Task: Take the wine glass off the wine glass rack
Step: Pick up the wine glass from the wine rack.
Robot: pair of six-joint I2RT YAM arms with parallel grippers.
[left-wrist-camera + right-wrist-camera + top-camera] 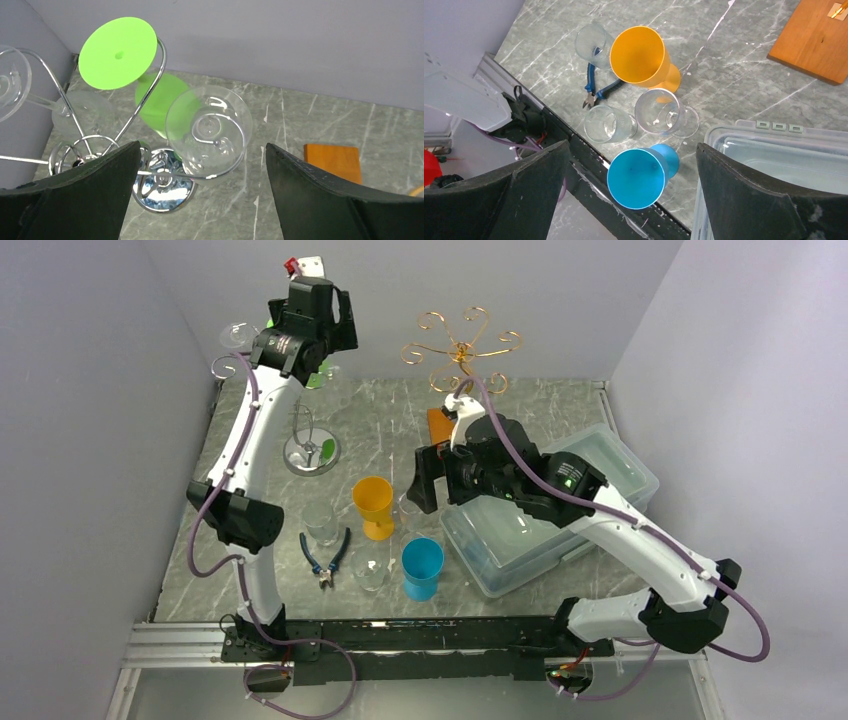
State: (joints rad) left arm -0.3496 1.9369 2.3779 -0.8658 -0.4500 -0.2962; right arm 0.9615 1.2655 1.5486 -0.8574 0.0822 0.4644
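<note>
A chrome wine glass rack (162, 187) stands at the table's far left, and its base shows in the top view (310, 452). Hanging upside down from its arms are a clear wine glass (208, 131), a green wine glass (118, 52) and another clear wine glass (82, 115) further left. My left gripper (202, 146) is open and empty, raised above the rack with the near clear glass between its jaws' line of sight; it also shows in the top view (318, 350). My right gripper (632, 147) is open and empty, hovering over the cups (430, 480).
A gold wire rack (460, 345) stands on a wooden base (814, 42) at the back. An orange cup (373, 502), a blue cup (421, 567), three clear glasses (320, 522) and blue pliers (325, 555) sit mid-table. A clear plastic bin (600, 465) is at the right.
</note>
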